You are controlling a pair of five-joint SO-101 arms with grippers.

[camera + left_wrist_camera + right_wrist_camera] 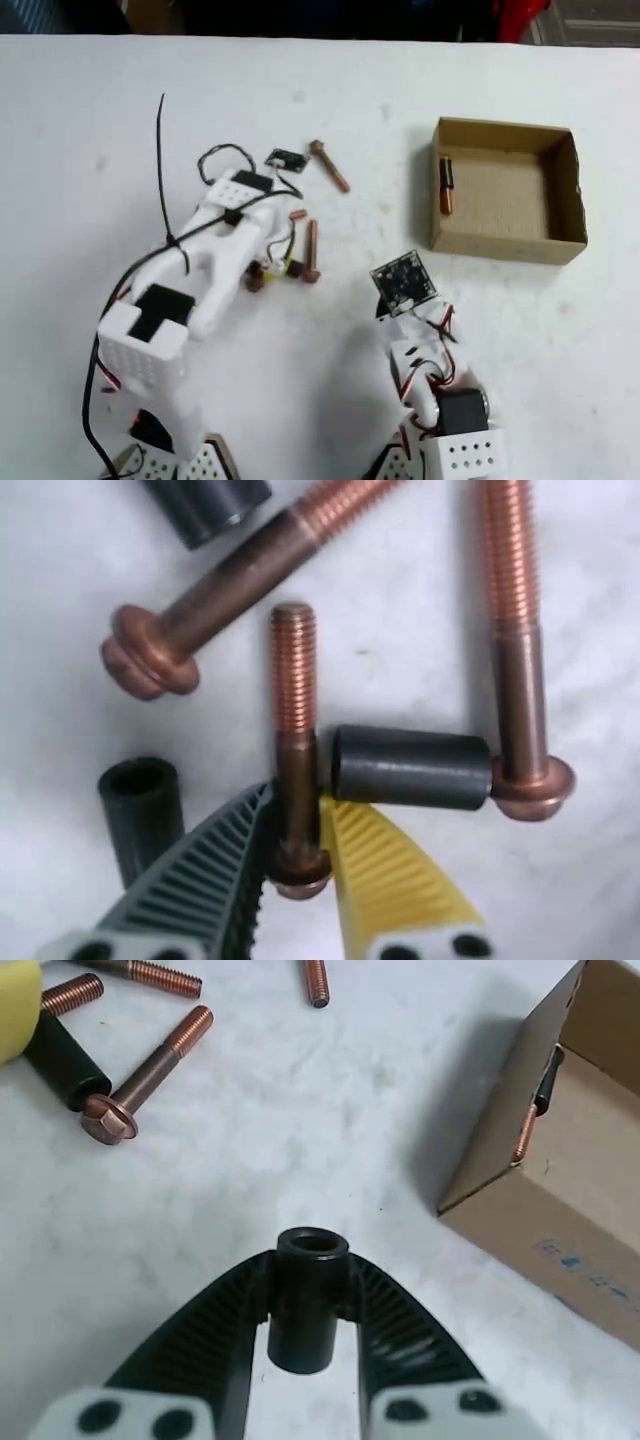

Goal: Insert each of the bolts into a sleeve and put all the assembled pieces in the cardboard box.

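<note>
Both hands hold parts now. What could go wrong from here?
1. A loose sleeve lies right beside the bolt in the left hand; lifting may knock it.
2. The grip is near the bolt's head, so the threaded end could wobble and miss the bore of the upright sleeve in the right hand.

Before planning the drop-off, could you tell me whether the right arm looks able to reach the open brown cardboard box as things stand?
Probably yes: only bare white table lies between the right gripper, shut on a short black cylindrical sleeve, and the open brown cardboard box.
</note>
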